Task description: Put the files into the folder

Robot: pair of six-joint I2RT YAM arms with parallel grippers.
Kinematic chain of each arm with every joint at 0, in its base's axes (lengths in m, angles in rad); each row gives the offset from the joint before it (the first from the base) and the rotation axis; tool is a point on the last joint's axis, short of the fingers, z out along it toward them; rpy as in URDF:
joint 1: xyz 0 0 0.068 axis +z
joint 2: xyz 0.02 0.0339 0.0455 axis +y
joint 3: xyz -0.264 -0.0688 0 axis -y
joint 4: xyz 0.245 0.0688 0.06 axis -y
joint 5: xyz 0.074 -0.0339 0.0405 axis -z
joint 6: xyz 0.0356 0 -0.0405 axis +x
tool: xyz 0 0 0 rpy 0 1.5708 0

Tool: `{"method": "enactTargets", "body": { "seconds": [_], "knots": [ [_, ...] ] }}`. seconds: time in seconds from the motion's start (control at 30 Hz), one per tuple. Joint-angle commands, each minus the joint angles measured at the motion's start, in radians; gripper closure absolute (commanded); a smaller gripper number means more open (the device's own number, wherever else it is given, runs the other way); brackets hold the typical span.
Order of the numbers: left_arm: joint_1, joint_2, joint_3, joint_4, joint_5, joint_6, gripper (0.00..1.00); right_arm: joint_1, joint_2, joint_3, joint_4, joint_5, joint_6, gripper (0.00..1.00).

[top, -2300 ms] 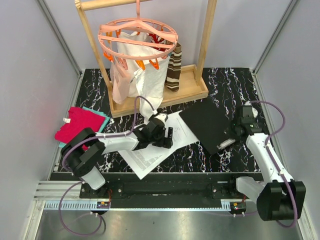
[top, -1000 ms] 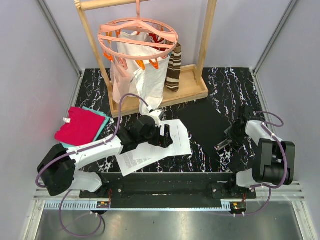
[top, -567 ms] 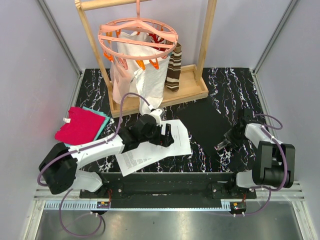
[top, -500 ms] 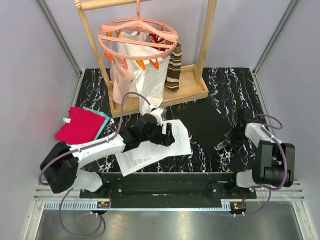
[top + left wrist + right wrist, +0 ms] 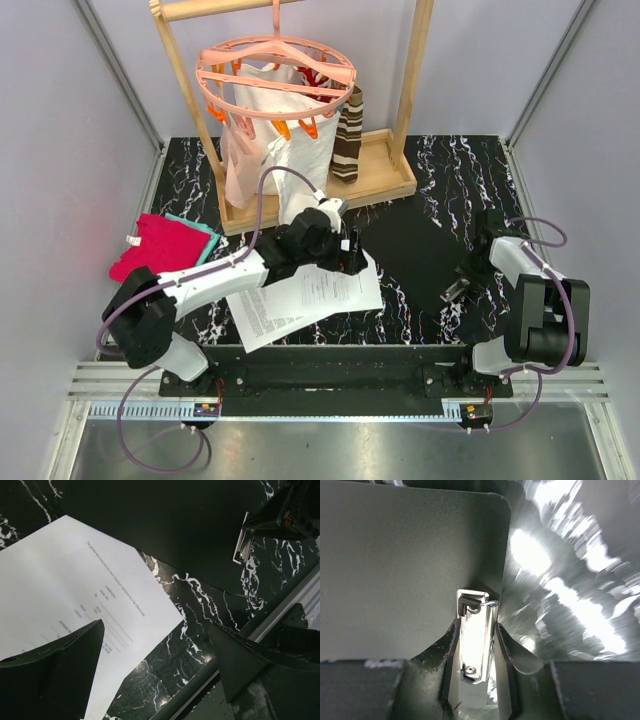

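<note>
On the tabletop [image 5: 460, 170] the files [image 5: 300, 295] lie against the folder [image 5: 420, 240] under open left fingers [image 5: 60, 670], while right fingers [image 5: 440, 655] pinch the folder's clip [image 5: 472, 630] (a thin, slick hold) that could slip free.

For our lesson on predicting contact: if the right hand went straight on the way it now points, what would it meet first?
The silver clip at the edge of the folder: it sits directly ahead, between the fingers of the right hand. Past it lies black sheet, though depth is hard to judge.
</note>
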Motion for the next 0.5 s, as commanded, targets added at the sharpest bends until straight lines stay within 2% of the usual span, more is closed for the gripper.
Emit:
{"method": "enactTargets", "body": {
  "seconds": [0.0,0.1,0.2,0.37,0.47],
  "knots": [
    [0.007,0.036,0.043,0.044,0.066,-0.041,0.09,0.001,0.023,0.136,0.028,0.257,-0.178,1.00],
    [0.007,0.038,0.012,0.080,0.109,-0.071,0.10,0.002,0.092,0.212,0.114,0.223,-0.363,1.00],
    [0.007,0.026,-0.043,0.124,0.144,-0.110,0.10,0.001,0.161,0.281,0.105,0.267,-0.479,0.99],
    [0.006,0.000,-0.106,0.169,0.151,-0.128,0.11,-0.006,0.204,0.282,0.165,0.222,-0.587,0.98],
    [0.006,-0.020,-0.129,0.164,0.135,-0.127,0.11,-0.010,0.221,0.262,0.211,0.306,-0.611,1.00]
  ]
}}
